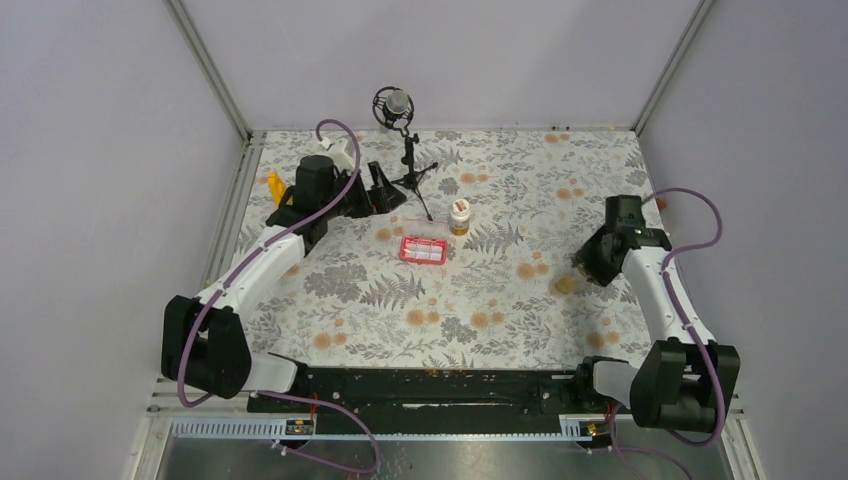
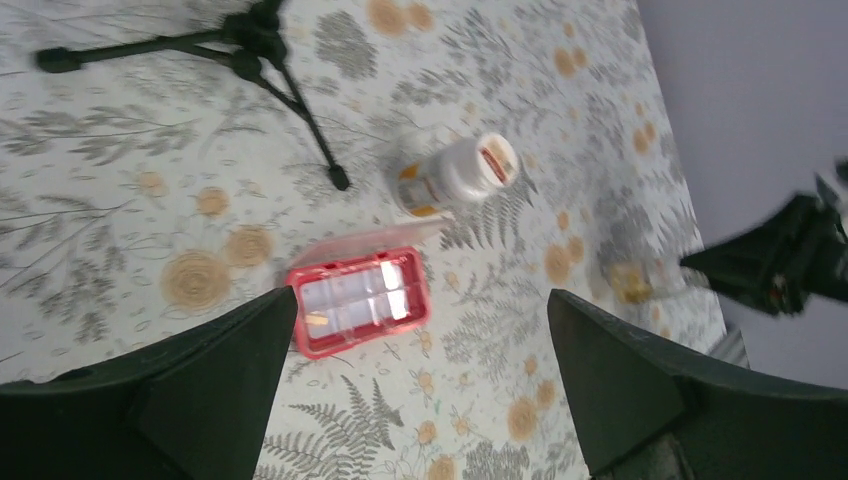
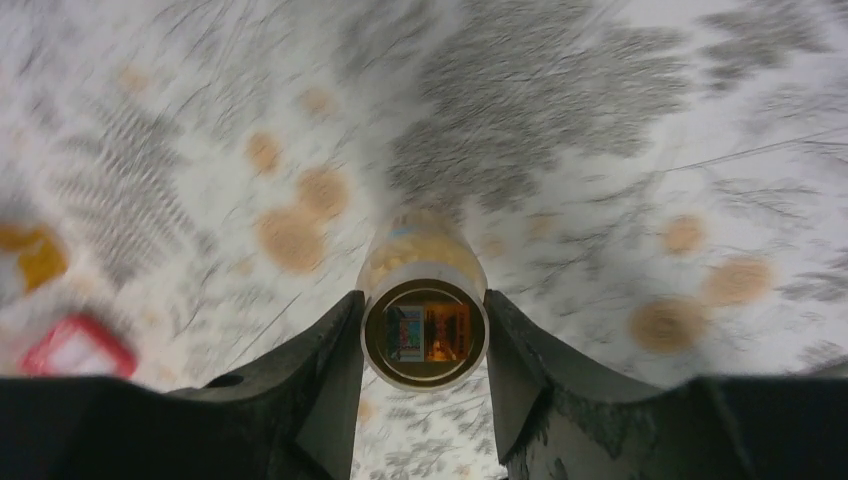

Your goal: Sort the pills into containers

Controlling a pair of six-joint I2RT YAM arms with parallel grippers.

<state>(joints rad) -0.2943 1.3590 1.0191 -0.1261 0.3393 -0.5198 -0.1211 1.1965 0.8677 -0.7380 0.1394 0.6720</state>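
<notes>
Pills (image 3: 420, 250) look packed inside the clear yellowish bottle (image 3: 424, 335), pinched in my right gripper (image 3: 423, 298) well right of the pink box (image 2: 360, 300). I'd carry it over upright and slowly. My left gripper (image 2: 422, 300) hangs wide open, empty.

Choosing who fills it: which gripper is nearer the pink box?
Left. The left gripper hovers just beyond and left of the pink box; the right gripper is far right, gripping the clear bottle.

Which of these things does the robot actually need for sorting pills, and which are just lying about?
Needed: pink compartment box; white-capped bottle; clear yellowish bottle, gripped by the right gripper.
Lying about: microphone on tripod; yellow item, far left.
</notes>
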